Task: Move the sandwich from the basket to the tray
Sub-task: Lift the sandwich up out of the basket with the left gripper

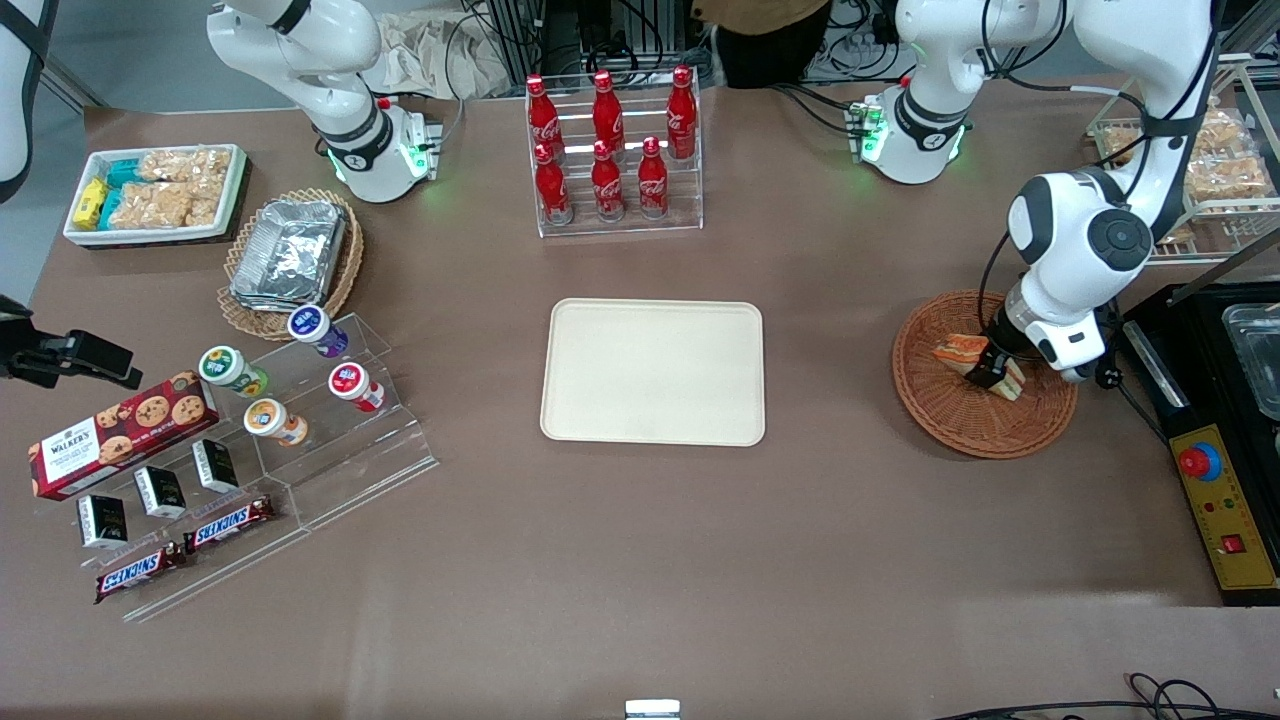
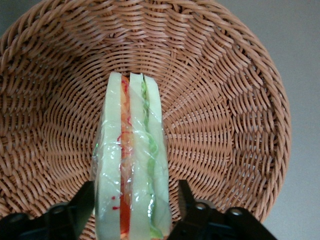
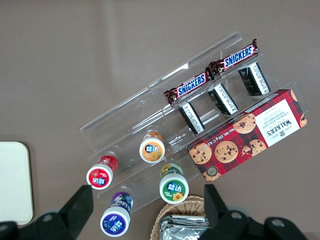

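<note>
The sandwich (image 1: 958,351), a wrapped wedge of pale bread with orange-red and green layers, stands on edge in the reddish-brown wicker basket (image 1: 960,425) toward the working arm's end of the table. My left gripper (image 1: 990,371) is down in the basket, open, with one finger on each side of the sandwich. In the left wrist view the sandwich (image 2: 131,150) stands between the black fingers (image 2: 185,196); one finger touches the wrap and a narrow gap shows at the other. The basket weave (image 2: 225,100) fills that view. The cream tray (image 1: 652,370) lies bare at mid-table.
A rack of red cola bottles (image 1: 610,150) stands farther from the front camera than the tray. A yellow control box (image 1: 1215,500) and a black appliance (image 1: 1240,340) lie beside the basket. A clear stand with cups (image 1: 300,400), snack bars and a cookie box sits toward the parked arm's end.
</note>
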Available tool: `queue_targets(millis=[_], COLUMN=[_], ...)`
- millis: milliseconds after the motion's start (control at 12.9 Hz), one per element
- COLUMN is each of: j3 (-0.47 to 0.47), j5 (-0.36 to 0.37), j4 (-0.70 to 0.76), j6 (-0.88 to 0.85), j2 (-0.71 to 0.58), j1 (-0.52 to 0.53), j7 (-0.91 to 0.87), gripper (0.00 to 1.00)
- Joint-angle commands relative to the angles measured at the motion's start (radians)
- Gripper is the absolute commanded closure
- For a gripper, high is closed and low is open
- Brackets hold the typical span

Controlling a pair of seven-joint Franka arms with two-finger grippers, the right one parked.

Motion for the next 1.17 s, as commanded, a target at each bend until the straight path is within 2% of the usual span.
queue_targets(millis=[0, 311, 544, 700, 856, 933, 1089], j3=[-0.002, -0.002, -0.003, -0.026, -0.067, -0.09, -0.164], j5=[0.016, 0.02, 0.019, 0.019, 0.016, 0.008, -0.003], j4=[-0.008, 0.011, 0.108, 0.289, 0.568, 0.678, 0.8], j6=[0.024, -0.02, -0.272, -0.533, -0.861, -0.972, -1.094], j2=[0.0, -0.074, -0.193, -0.224, -0.192, -0.182, -0.184], j1=[-0.004, -0.005, -0.005, -0.005, -0.007, -0.007, -0.007], j7=[-0.024, 0.026, 0.163, 0.221, 0.264, 0.293, 0.353], gripper=[1.0, 1.0, 1.0, 1.0, 1.0, 1.0, 1.0])
